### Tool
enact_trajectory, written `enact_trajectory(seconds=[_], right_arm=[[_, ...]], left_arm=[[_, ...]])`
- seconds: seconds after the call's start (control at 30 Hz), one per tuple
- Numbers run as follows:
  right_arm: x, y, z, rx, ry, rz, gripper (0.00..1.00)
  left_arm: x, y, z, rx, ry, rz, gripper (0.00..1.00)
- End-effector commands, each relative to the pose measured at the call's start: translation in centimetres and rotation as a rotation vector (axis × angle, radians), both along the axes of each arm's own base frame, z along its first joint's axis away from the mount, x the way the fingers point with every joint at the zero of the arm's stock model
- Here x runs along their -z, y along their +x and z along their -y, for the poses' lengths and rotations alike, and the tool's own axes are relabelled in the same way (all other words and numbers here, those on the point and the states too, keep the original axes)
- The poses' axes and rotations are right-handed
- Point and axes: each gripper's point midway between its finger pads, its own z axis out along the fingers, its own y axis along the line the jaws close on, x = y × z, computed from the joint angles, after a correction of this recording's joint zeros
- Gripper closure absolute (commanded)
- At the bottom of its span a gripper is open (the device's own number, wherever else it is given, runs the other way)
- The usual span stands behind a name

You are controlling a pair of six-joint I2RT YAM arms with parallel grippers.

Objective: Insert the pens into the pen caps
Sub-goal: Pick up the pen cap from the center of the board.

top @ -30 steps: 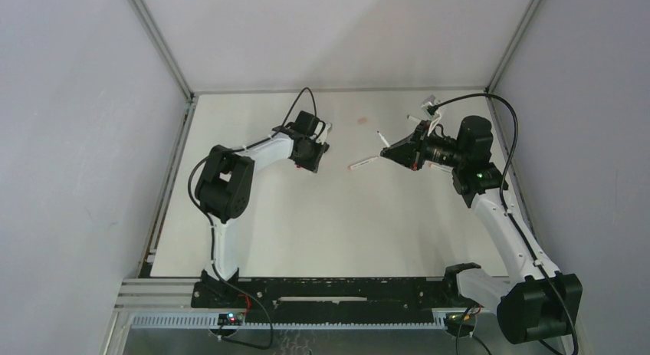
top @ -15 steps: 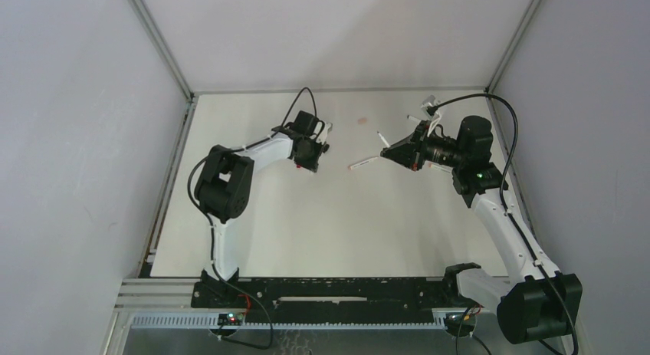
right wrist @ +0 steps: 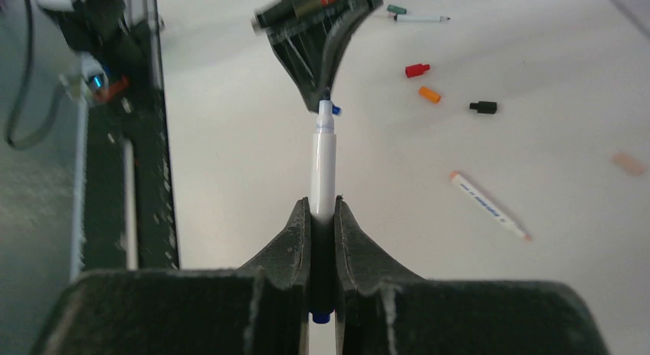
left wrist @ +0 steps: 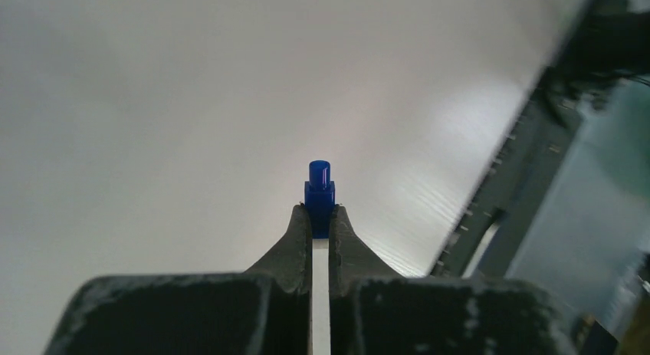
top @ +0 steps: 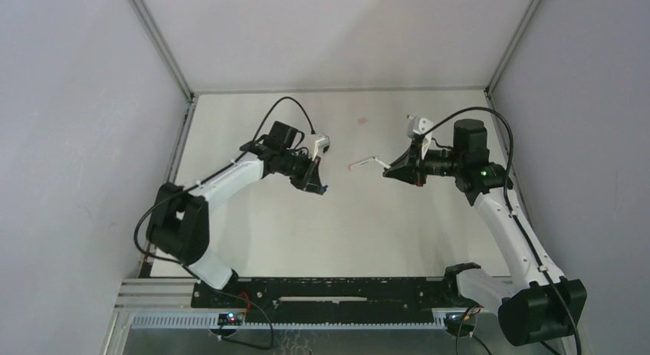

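From where I stand, the left gripper (left wrist: 320,217) is nipped almost shut on the small blue plastic pen cap (left wrist: 320,188). It holds only the cap's near end, and the rest juts out past the fingertips. The right gripper (right wrist: 323,213) is clamped narrowly round the thin white-barrelled pen with a white tip (right wrist: 323,159). It grips near the rear, so most of the barrel reaches forward unsupported. Both are held up off the pale table (top: 306,232), and the pen's tip is still a clear gap away from the cap at the other arm's fingertips.

The worry is alignment. In the right wrist view the white tip seems to point just beside the cap rather than clearly into its mouth, and I cannot tell which end of the cap is open. If the push is off-centre, that shallow pinch may let the cap twist or pop free. The long overhang could tilt the pen, or it could slide back through the fingers. A dropped piece would land among the loose red cap (right wrist: 416,70), orange cap (right wrist: 429,94) and black cap (right wrist: 483,106), near the spare white pen (right wrist: 489,205) lying flat.
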Motion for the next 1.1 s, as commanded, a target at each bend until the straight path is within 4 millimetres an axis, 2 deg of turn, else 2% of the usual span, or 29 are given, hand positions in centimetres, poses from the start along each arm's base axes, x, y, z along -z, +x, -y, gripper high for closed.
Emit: enact_trajectory(seconds=[0.0,0.1,0.2,0.33,0.47,0.77,0.93,1.07], right_arm=[[-0.7,-1.8,0.1,-0.142,-0.128,0.263,1.00],[-0.2,-2.4,-0.2,-0.223,-0.193,0.381,1.00],[1.1,-3.4,-0.6,-0.350,-0.289,0.553,1.00],[3.0,-4.7,-1.2,-0.500,-0.410,0.693,1.00],[3.9,-5.5,-1.8,-0.591,-0.459,0.760,1.00],[6.0,-7.8,-3.1,-0.758,-0.546,0.810,1.00],[6.2,-8.3,-3.7,-0.770,-0.557,0.799,1.00],[6.3,-7.9,-4.0,-0.753,-0.573,0.795,1.00]], left_arm=[[-5.0,-5.6,1.9,0.197,-0.231,-0.056,1.00],[-6.9,-8.0,2.4,0.273,-0.288,-0.087,1.00],[-8.2,-10.3,2.7,0.336,-0.324,-0.130,1.00],[-8.8,-12.7,3.2,0.401,-0.330,-0.195,1.00],[-8.9,-14.4,3.7,0.447,-0.324,-0.234,1.00],[-9.8,-15.7,4.5,0.487,-0.337,-0.242,1.00],[-9.9,-15.8,4.7,0.494,-0.341,-0.247,1.00],[-10.3,-15.8,5.0,0.505,-0.354,-0.244,1.00]])
